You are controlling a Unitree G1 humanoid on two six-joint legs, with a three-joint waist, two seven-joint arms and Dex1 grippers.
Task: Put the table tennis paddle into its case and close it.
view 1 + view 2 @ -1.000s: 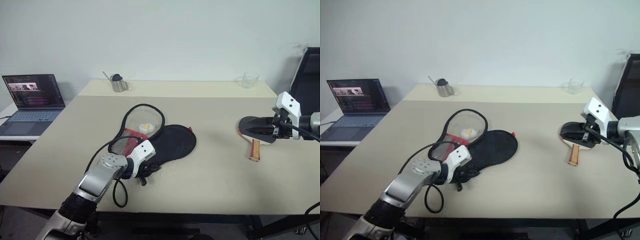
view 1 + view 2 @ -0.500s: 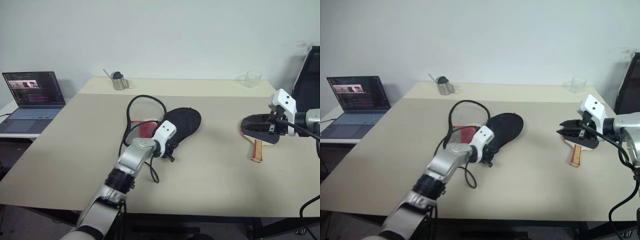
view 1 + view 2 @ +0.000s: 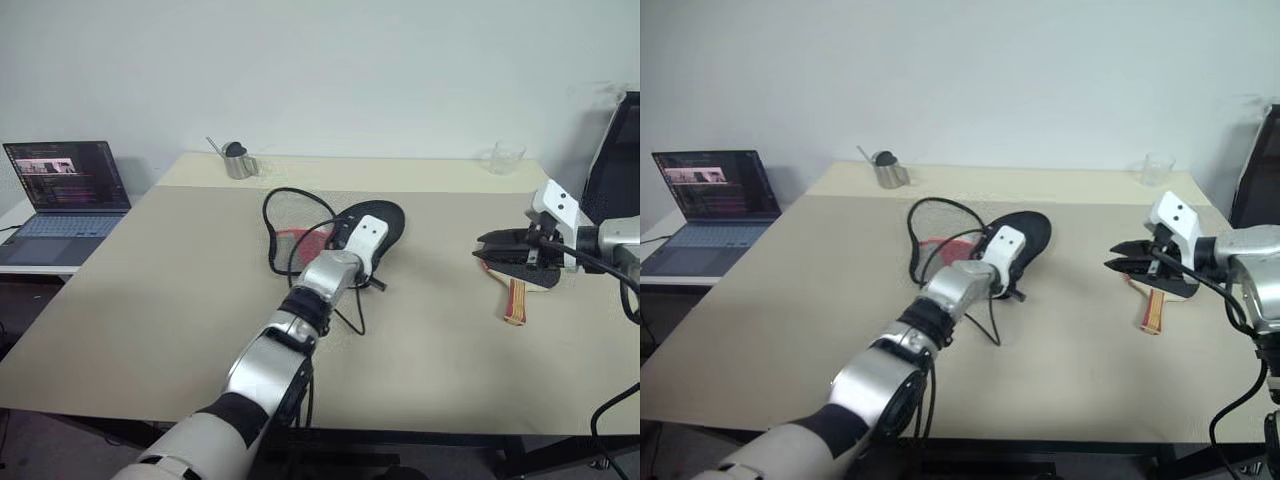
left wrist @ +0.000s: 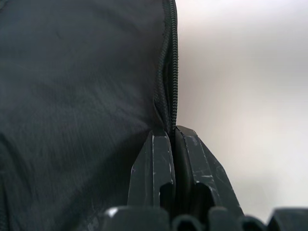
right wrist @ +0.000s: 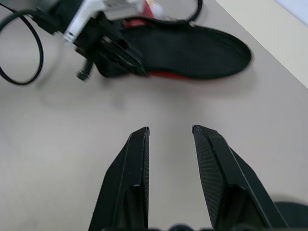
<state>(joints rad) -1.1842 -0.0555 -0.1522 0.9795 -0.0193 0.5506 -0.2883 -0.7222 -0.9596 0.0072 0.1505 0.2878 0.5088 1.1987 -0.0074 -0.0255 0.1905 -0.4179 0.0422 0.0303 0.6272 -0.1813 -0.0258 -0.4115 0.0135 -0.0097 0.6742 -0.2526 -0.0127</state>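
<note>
The case (image 3: 385, 220) lies open at mid-table, black with a red lower part (image 3: 305, 240) and its mesh flap ringed in black piping (image 3: 300, 212) lying flat. My left gripper (image 3: 372, 268) is shut on the case's near zipper edge (image 4: 168, 72), and its fingers (image 4: 154, 159) pinch the fabric. The table tennis paddle (image 3: 522, 275) lies flat on the right, its striped handle (image 3: 514, 301) pointing toward me. My right gripper (image 3: 482, 250) hovers well above the paddle's black face, open with nothing between its fingers (image 5: 137, 163). It faces the case (image 5: 202, 48).
An open laptop (image 3: 65, 190) sits on a side table at the left. A small metal cup (image 3: 238, 165) and a clear glass (image 3: 503, 158) stand along the table's far edge. A black chair (image 3: 620, 150) stands at the right. The left arm's black cable (image 3: 350, 315) loops onto the table.
My left gripper has moved forward and to the right, dragging the case farther back on the table. The right gripper has stayed over the paddle.
</note>
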